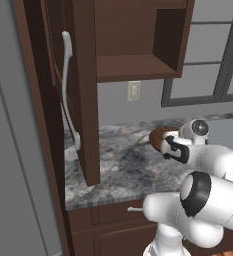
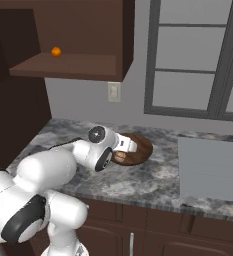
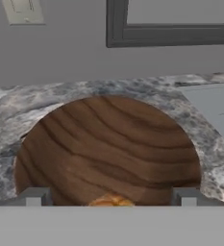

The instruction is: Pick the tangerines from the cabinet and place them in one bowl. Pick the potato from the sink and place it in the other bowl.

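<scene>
Hand view looks down into a wooden bowl point(image 3: 108, 149) on the bench, with the jaws point(image 3: 108, 197) spread wide and an orange tangerine point(image 3: 111, 200) lying between the tips, apparently just set down, not gripped. Up and away from the jaws, a second tangerine point(image 2: 56, 51) waits on the cabinet point(image 2: 68, 65) shelf. That one and the potato remain to be moved.

A small orange tangerine point(image 2: 56, 51) sits on the shelf of the open dark reddish-brown cabinet point(image 2: 88, 45).
</scene>
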Tool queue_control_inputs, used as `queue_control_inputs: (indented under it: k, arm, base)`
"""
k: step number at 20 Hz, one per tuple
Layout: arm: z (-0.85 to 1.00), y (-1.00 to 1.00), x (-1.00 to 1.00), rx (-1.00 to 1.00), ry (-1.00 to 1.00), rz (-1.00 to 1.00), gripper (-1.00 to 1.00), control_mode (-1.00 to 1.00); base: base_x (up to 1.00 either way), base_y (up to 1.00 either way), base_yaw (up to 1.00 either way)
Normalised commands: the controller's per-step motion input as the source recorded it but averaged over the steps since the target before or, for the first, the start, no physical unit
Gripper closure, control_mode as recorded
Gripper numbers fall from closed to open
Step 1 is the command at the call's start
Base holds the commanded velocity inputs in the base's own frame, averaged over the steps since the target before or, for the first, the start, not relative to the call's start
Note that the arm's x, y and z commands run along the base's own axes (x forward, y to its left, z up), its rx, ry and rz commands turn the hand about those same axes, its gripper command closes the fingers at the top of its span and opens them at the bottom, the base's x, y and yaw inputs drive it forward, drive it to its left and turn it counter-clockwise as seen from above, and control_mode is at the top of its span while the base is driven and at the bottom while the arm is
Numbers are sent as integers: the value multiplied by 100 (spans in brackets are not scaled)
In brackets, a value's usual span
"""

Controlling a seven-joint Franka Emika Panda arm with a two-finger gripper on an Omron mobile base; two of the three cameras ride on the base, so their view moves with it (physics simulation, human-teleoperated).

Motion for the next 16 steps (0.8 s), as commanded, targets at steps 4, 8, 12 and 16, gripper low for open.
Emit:
queue_control_inputs:
  k: [4,8,12,16]
  arm:
    - [63,0,-51,0,-16,0,-100,-100]
    - [67,0,-60,0,-17,0,-100,-100]
    - [63,9,-64,0,-15,0,-100,-100]
    - [67,34,-58,0,-15,0,-100,-100]
  base:
    - [0,0,0]
    - [0,0,0]
    - [0,0,0]
    - [0,0,0]
